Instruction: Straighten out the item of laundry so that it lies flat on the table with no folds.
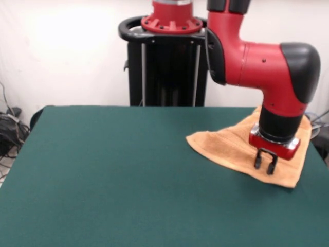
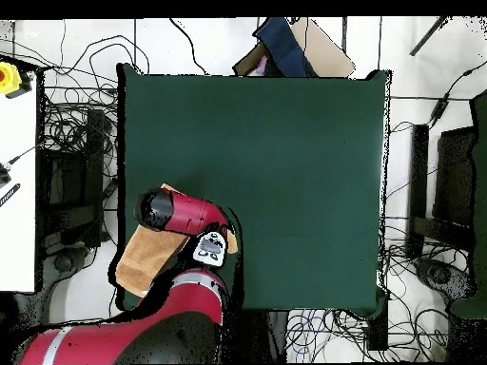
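The orange-tan towel [image 1: 226,144] lies rumpled on the far right part of the green table [image 1: 128,170], with its right side at the table's edge. One corner points left and another points toward the near side. My gripper [image 1: 266,165] hangs just over the towel's near right part, its two black fingers a little apart and holding nothing. In the overhead view the towel [image 2: 150,255] lies at the table's [image 2: 285,171] lower left edge. The arm's wrist [image 2: 160,209] covers the towel's upper part and hides the gripper.
The black pedestal [image 1: 167,67] stands behind the table's far edge. The red arm's elbow [image 1: 267,64] hangs over the far right corner. Cables [image 2: 67,133] and boxes lie on the floor around the table.
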Controlling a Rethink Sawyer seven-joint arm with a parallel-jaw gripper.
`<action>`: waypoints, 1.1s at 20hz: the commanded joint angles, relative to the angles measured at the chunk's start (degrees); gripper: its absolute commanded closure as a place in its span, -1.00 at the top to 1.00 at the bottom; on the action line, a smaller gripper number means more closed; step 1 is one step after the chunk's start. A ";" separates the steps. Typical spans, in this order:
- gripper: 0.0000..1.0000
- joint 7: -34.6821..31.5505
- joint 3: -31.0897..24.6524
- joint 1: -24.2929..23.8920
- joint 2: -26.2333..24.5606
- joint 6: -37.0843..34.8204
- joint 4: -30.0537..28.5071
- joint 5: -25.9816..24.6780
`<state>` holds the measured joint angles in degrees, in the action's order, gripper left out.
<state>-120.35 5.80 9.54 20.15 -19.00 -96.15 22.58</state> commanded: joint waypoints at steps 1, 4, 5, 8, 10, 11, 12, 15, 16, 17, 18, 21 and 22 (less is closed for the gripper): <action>-1.00 -1.06 -3.25 -0.60 -2.91 -0.63 0.58 -5.81; -1.00 0.17 0.85 -4.16 1.97 0.85 -3.06 -9.64; -1.00 0.62 1.70 -5.80 2.80 2.64 -3.71 -11.19; -1.00 1.76 2.44 -11.30 4.47 7.55 -4.52 -16.49; -1.00 2.60 3.92 -13.65 4.69 8.65 -3.24 -20.40; -1.00 2.90 4.56 -14.61 4.47 8.86 -2.37 -22.28; -1.00 3.19 5.36 -15.31 4.12 9.28 -1.24 -24.33; -1.00 5.15 3.13 -20.83 2.46 11.42 1.13 -30.15; -1.00 5.18 2.39 -22.36 1.68 12.16 1.85 -31.64; -1.00 5.27 2.05 -23.39 1.15 12.24 2.42 -33.12; -1.00 4.94 1.14 -24.40 0.39 12.06 2.90 -34.03; -1.00 2.48 -0.10 -25.31 0.47 9.66 2.64 -35.09; -1.00 1.69 0.00 -24.70 1.12 8.42 2.51 -35.21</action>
<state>-120.34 8.42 -15.15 23.15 -8.42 -95.72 -9.45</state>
